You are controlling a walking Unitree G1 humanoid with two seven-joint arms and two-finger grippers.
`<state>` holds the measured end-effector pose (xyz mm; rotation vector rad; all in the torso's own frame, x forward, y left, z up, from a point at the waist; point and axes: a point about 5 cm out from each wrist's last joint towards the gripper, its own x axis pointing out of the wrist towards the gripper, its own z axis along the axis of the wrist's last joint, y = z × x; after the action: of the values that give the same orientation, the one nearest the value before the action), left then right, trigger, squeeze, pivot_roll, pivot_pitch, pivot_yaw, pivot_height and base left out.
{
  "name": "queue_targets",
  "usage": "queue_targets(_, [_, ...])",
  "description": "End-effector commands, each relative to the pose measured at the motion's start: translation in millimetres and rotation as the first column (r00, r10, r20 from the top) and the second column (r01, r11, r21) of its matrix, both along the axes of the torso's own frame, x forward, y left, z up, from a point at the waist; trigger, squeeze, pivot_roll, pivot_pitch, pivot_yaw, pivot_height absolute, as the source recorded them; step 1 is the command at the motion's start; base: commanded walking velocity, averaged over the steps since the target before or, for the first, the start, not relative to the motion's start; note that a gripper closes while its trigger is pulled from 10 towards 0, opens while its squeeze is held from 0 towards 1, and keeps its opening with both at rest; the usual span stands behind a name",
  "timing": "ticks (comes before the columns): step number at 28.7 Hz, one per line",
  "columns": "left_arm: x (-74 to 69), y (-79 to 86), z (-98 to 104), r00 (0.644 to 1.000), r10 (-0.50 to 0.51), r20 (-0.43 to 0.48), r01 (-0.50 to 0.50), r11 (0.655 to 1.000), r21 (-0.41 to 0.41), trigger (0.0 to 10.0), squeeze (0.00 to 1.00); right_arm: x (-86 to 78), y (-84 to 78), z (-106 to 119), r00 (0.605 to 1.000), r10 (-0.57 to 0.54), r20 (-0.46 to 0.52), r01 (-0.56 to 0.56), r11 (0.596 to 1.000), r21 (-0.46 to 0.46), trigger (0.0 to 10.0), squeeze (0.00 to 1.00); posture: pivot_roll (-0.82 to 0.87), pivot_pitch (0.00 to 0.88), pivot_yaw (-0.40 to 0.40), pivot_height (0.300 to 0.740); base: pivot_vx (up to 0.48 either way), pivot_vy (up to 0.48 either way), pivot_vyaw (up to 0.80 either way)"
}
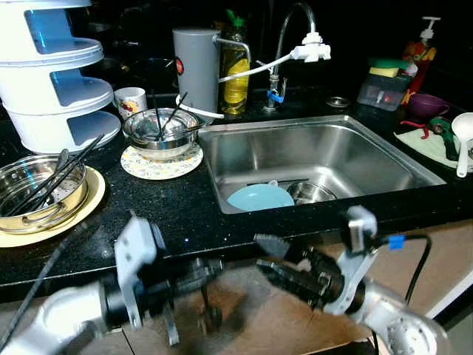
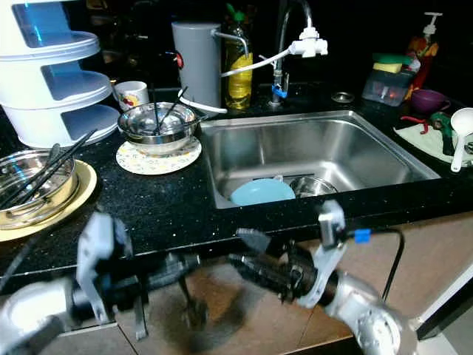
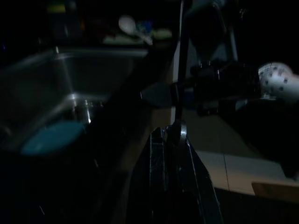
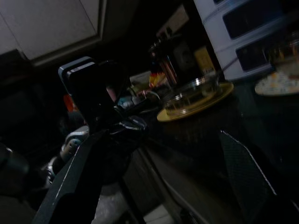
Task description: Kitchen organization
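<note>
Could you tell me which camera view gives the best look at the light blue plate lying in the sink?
The left eye view shows the light blue plate best: well lit at the sink bottom, beside a steel bowl. The right eye view shows it almost as well. The left wrist view gives a dim blue patch. The right wrist view faces the counter instead.

A dim black counter [image 4: 205,135] bears a steel bowl [image 4: 189,95] on a yellow plate [image 4: 198,106]; white tiered rack [image 4: 247,32] behind.

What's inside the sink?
In the sink lie a light blue plate and a small metal bowl, both near its front wall. The counter edge hides whatever sits right against that wall.
</note>
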<state>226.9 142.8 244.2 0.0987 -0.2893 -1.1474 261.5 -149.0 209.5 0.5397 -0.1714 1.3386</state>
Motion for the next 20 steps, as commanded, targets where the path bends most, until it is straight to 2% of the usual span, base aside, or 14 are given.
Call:
queue_targets(1, [-2.3, -0.2, 2.2, 1.000, -0.016, -0.017, 0.016, 1.000, -0.010, 10.0, 0.00, -1.9, -1.8, 5.5, 1.000, 0.000, 0.000, 0.000, 0.999, 0.032, 10.0, 0.00, 0.06, 0.119, -0.022, 0.740, 0.000, 0.000, 0.00])
queue_targets(4, [0.3, 1.1, 10.1, 1.000, -0.004, 0.009, 0.005, 1.000, -0.028, 10.0, 0.00, 0.3, -4.0, 10.9, 1.000, -0.015, 0.001, 0.014, 0.998, 0.056, 10.0, 0.00, 0.06, 0.118, -0.021, 0.740, 0.000, 0.000, 0.00])
queue_targets(5, [4.8, 3.7, 20.0, 0.999, 0.031, 0.036, -0.028, 0.997, -0.068, 10.0, 0.00, 3.4, -5.0, 14.3, 0.999, -0.039, -0.007, 0.039, 0.997, 0.062, 10.0, 0.00, 0.06, 0.116, -0.020, 0.740, 0.000, 0.000, 0.00])
queue_targets(7, [6.7, 4.9, 23.8, 0.998, 0.046, 0.045, -0.042, 0.995, -0.086, 10.0, 0.00, 4.6, -5.2, 15.4, 0.999, -0.047, -0.012, 0.048, 0.997, 0.064, 10.0, 0.00, 0.06, 0.116, -0.020, 0.740, 0.000, 0.000, 0.00])
queue_targets(11, [13.7, 13.1, 41.3, 0.993, 0.112, 0.048, -0.100, 0.974, -0.201, 10.0, 0.00, 7.5, -4.0, 20.0, 0.998, -0.054, -0.012, 0.055, 0.997, 0.055, 10.0, 0.00, 0.06, 0.117, -0.019, 0.740, 0.000, 0.000, 0.00])
queue_targets(17, [25.2, 26.4, 59.5, 0.974, 0.224, 0.035, -0.203, 0.928, -0.313, 10.0, 0.00, 15.2, 0.1, 36.5, 0.995, -0.092, 0.036, 0.090, 0.995, 0.052, 10.0, 0.00, 0.06, 0.117, -0.019, 0.740, 0.000, 0.000, 0.00])
queue_targets(19, [28.9, 31.3, 65.9, 0.966, 0.255, 0.029, -0.229, 0.907, -0.354, 10.0, 0.00, 22.8, 2.0, 45.3, 0.987, -0.153, 0.059, 0.150, 0.987, 0.054, 10.0, 0.00, 0.06, 0.114, -0.022, 0.740, 0.000, 0.000, 0.00])
queue_targets(20, [31.9, 34.1, 68.6, 0.964, 0.267, -0.002, -0.247, 0.889, -0.386, 10.0, 0.00, 28.7, 2.9, 49.3, 0.977, -0.200, 0.068, 0.198, 0.979, 0.046, 10.0, 0.00, 0.06, 0.114, -0.022, 0.740, 0.000, 0.000, 0.00])
